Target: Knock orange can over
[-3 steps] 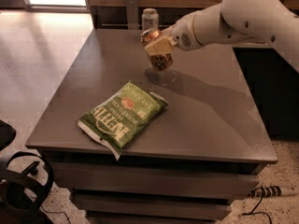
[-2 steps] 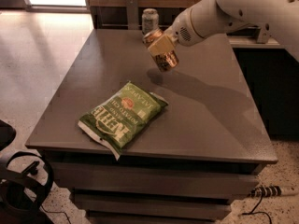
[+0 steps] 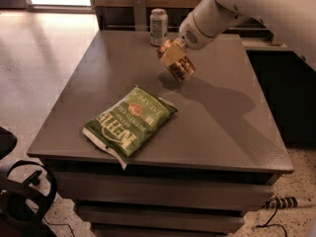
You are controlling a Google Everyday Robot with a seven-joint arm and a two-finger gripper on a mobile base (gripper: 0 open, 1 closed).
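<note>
Pincer (image 3: 174, 59) clamped on tilted orange can (image 3: 182, 70) over the counter's (image 3: 222, 127) far middle. Silver can (image 3: 158, 26) upright at far edge. Chip bag (image 3: 131, 122) toward front-left corner.

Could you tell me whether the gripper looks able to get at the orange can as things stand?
Probably yes: the gripper is right at the tilted orange can, and the silver-white can and chip bag lie apart from both.

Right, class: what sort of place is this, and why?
Probably an office break area: a chip bag and a silver-white can on a grey table. The gripper is above its far half, at the orange can.
</note>
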